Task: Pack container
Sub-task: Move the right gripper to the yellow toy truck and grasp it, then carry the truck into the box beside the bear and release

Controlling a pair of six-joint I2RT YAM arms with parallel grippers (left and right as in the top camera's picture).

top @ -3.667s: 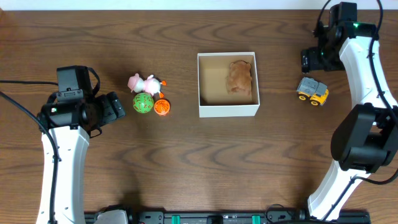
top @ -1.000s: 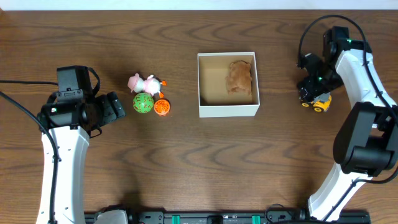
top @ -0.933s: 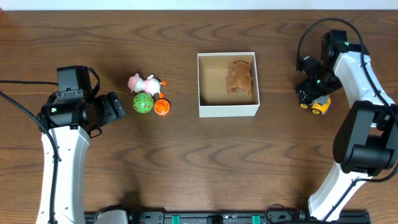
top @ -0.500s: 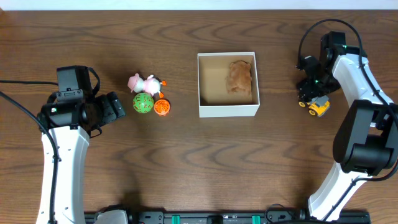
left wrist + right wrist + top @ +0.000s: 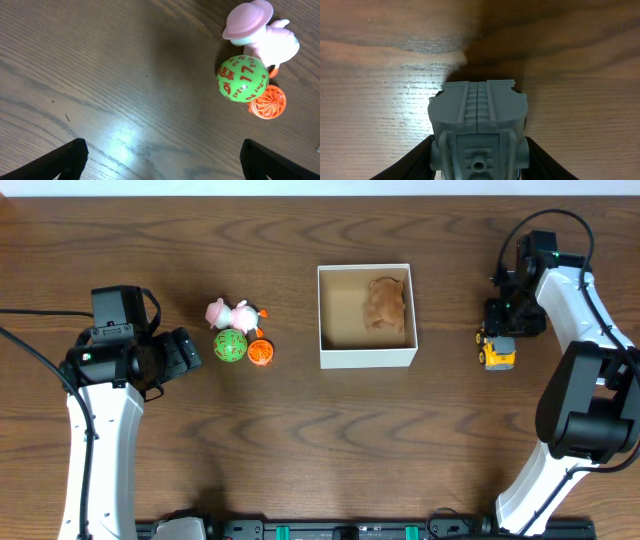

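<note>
Swung round since the earlier overhead frame, the yellow and grey plastic toy truck [image 5: 497, 354] now points its yellow end toward the bottom of the frame and sits slightly lower at the right edge of the dark wooden table [image 5: 400, 440]. The right gripper [image 5: 503, 330] has come down from the upper right onto the toy truck. In the right wrist view its two dark fingers [image 5: 410, 162] press against both sides of the truck's ribbed grey body, so the jaws stand closed on it, with the wood grain showing just beyond.

The container [image 5: 367, 358], a square, shallow white cardboard box with a tan-brown inside, sits open-topped at the centre of the overhead frame, well apart from the toy truck to its right. A brown furry lump [image 5: 385, 305] lies in its right half; what it is cannot be told.

The left gripper [image 5: 165, 160] hangs at centre left with its jaws spread wide and nothing between them. Near it, to the right in the overhead view, three toys cluster together: a pink plastic figure with a hat [image 5: 262, 35], a green ball with orange markings [image 5: 242, 78] touching it, and a small orange ridged ball [image 5: 266, 101] against the green one.
</note>
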